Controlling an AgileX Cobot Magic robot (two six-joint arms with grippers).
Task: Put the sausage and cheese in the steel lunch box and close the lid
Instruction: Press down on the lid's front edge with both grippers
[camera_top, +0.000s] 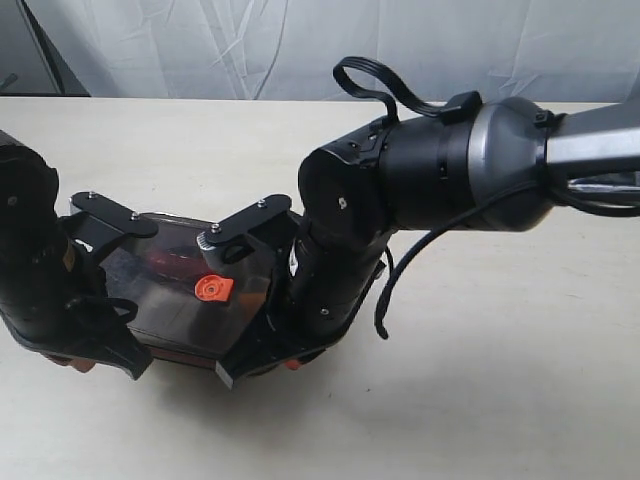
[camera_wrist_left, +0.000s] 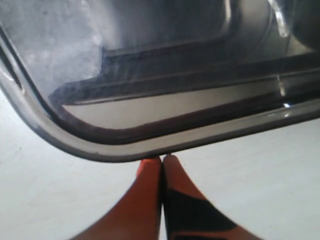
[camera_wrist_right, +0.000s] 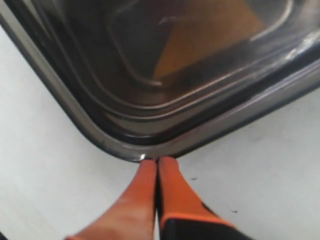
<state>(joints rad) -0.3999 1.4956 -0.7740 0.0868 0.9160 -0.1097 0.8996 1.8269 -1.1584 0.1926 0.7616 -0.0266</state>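
The lid (camera_top: 190, 290) sits closed on the steel lunch box (camera_wrist_left: 250, 35) on the desk (camera_top: 480, 400). The cheese (camera_wrist_right: 210, 35) lies in a compartment beneath the lid. The left tool (camera_wrist_left: 162, 159) and right tool (camera_wrist_right: 157, 161), fingers pressed together, each meet the lid's rim at a corner.

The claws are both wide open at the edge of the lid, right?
No, both are shut: the left claw and the right claw have their tips pressed together at the edge of the lid. The wrist views show it.
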